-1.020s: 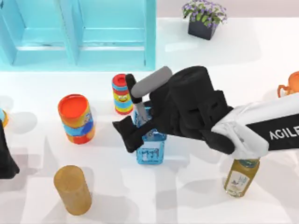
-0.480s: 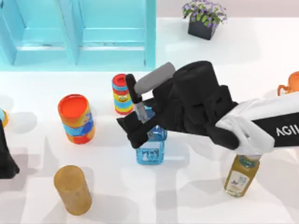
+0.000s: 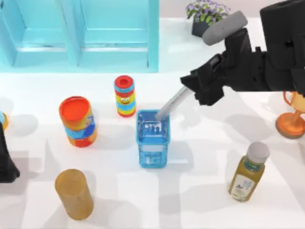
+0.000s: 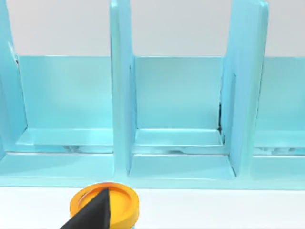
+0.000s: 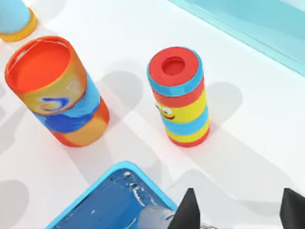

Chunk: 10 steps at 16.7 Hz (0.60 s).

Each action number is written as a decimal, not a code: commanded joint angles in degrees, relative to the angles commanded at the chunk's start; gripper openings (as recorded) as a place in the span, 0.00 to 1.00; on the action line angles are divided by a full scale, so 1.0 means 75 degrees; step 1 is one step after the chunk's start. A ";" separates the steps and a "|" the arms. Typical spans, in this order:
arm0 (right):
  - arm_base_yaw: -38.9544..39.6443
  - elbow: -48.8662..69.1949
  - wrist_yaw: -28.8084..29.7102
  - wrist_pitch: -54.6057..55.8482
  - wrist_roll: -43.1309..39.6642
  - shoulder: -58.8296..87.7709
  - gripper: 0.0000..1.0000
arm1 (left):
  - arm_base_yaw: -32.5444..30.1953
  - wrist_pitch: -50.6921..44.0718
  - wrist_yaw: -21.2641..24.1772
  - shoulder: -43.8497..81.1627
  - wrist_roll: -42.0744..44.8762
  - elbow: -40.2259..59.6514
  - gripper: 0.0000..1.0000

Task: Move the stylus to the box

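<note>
The stylus (image 3: 170, 103) leans at a slant, its silver-grey lower end inside the open blue box (image 3: 153, 153) at the table's middle. Its upper end runs up to my right gripper (image 3: 195, 90), which hangs above and to the right of the box. In the right wrist view this gripper (image 5: 239, 213) is open: its black fingertips (image 5: 188, 211) stand wide apart with nothing between them. There the stylus's grey end (image 5: 153, 217) lies beside one fingertip, over the box (image 5: 102, 202). My left gripper (image 3: 5, 164) is parked at the table's left edge.
A striped toy (image 3: 125, 95) stands just behind and left of the box, an orange-lidded can (image 3: 77, 121) farther left. A tan cylinder (image 3: 74, 193) is front left, a bottle (image 3: 248, 171) front right, an orange trophy (image 3: 289, 117) at right. A cyan shelf (image 3: 81, 33) and a plant pot (image 3: 207, 21) line the back.
My right arm has pulled away from over the box, up and to the right. The stylus, held upright above the box before, now leans with its lower end in the box.
</note>
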 joint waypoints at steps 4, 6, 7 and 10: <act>-0.0788 0.0083 -0.0647 -0.1212 -0.0477 -0.1090 0.00 | 0.0000 0.0000 0.0000 0.0000 0.0000 0.0000 1.00; -0.0883 0.0087 -0.0724 -0.1333 -0.0534 -0.1202 0.00 | 0.0000 0.0000 0.0000 0.0000 0.0000 0.0000 1.00; -0.0883 0.0087 -0.0724 -0.1333 -0.0534 -0.1202 0.00 | 0.0000 0.0000 0.0000 0.0000 0.0000 0.0000 1.00; -0.0837 0.0075 -0.0717 -0.1319 -0.0506 -0.1172 0.00 | 0.0000 0.0000 0.0000 0.0000 0.0000 0.0000 1.00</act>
